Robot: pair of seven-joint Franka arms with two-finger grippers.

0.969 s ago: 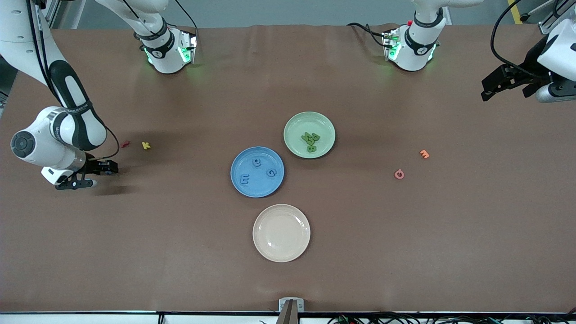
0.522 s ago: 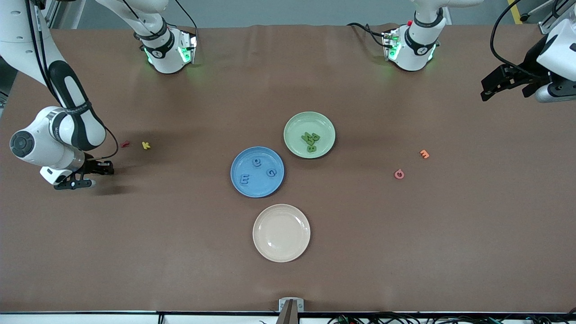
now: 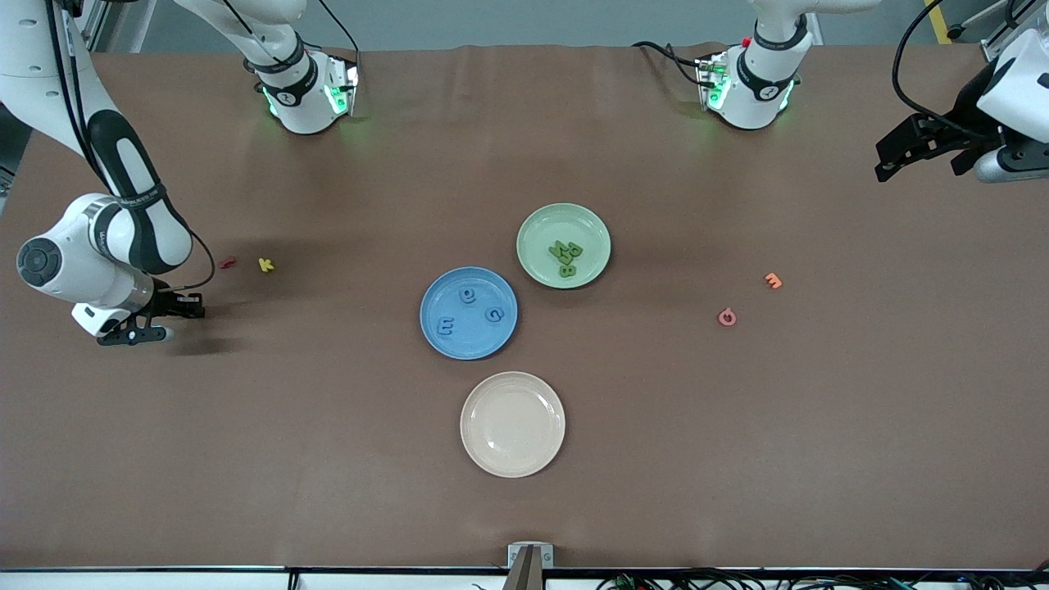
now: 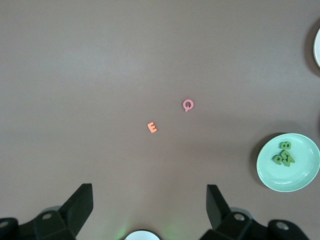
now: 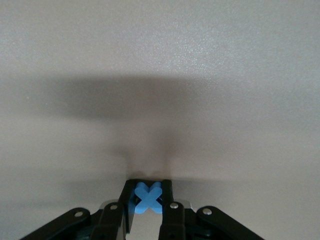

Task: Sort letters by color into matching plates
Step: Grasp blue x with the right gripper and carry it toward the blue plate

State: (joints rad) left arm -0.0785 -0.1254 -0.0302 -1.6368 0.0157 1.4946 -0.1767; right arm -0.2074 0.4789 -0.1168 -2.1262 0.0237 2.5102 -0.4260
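My right gripper [image 3: 184, 310] sits low at the right arm's end of the table [image 3: 328, 459], its jaws pinched tight on a blue X letter [image 5: 148, 198]. My right wrist view shows that letter between the fingers [image 5: 128, 200], but from the front it is hidden by the gripper body. I cannot tell whether the letter touches the table or hangs just above it.

My left gripper [image 3: 922, 147] waits up over the table's edge at the left arm's end, jaws spread wide and holding nothing; part of that arm is cut off by the frame.

Near the middle of the table the blue plate [image 3: 468, 351] carries three blue letters [image 3: 446, 327]. The pale green plate [image 3: 564, 215], just beside it and farther from the front camera, holds a clump of green letters [image 3: 566, 257]; they overlap, so I make it about four. The cream plate [image 3: 512, 424] lies nearest the front camera.

Loose on the table: a red letter [image 3: 228, 263] and a yellow K [image 3: 265, 264] near my right gripper, an orange E [image 3: 773, 281] and a pink Q [image 3: 727, 317] toward the left arm's end.
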